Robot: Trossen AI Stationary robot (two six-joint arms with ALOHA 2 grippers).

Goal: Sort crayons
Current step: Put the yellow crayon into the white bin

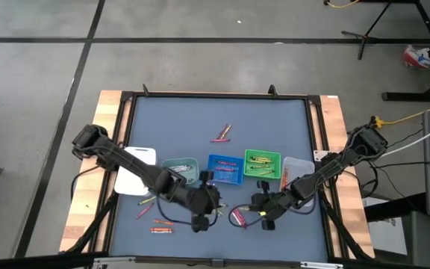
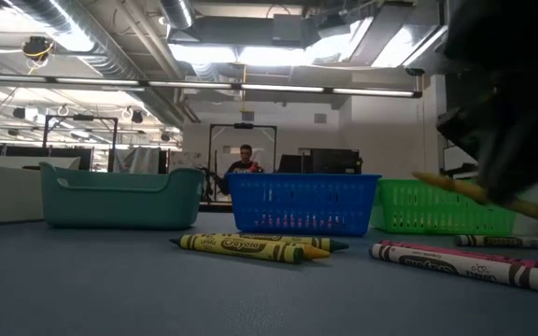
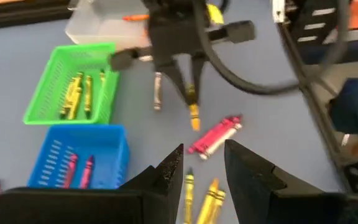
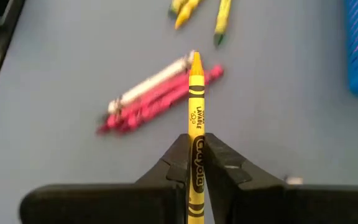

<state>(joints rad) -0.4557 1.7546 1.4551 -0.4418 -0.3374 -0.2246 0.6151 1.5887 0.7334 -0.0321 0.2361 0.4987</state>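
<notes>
My right gripper (image 4: 196,146) is shut on a yellow crayon (image 4: 195,106) above the table's near middle; it also shows in the left wrist view (image 3: 190,93) and the high view (image 1: 258,209). Under it, several pink crayons (image 4: 160,96) lie flat on the mat. My left gripper (image 3: 202,165) (image 1: 212,206) is open and empty, high over two yellow crayons (image 3: 201,199), just left of the right gripper. More yellow crayons lie in the green tray (image 3: 73,93), and pink ones in the blue tray (image 3: 79,158). My right gripper pinches the yellow crayon's wrapped back half (image 4: 196,158) between its two fingers. The crayon lies along the fingers, and its pointed end (image 4: 194,61) sticks out past the fingertips. The fingers slant down toward the table. The crayon is lifted clear of the mat.
White (image 1: 136,170), teal (image 1: 179,169), blue (image 1: 224,166), green (image 1: 262,163) and clear (image 1: 295,170) trays stand in a row across the mat's middle. Loose crayons lie at the far middle (image 1: 221,134) and near left (image 1: 155,220). A person (image 2: 244,161) sits beyond the table.
</notes>
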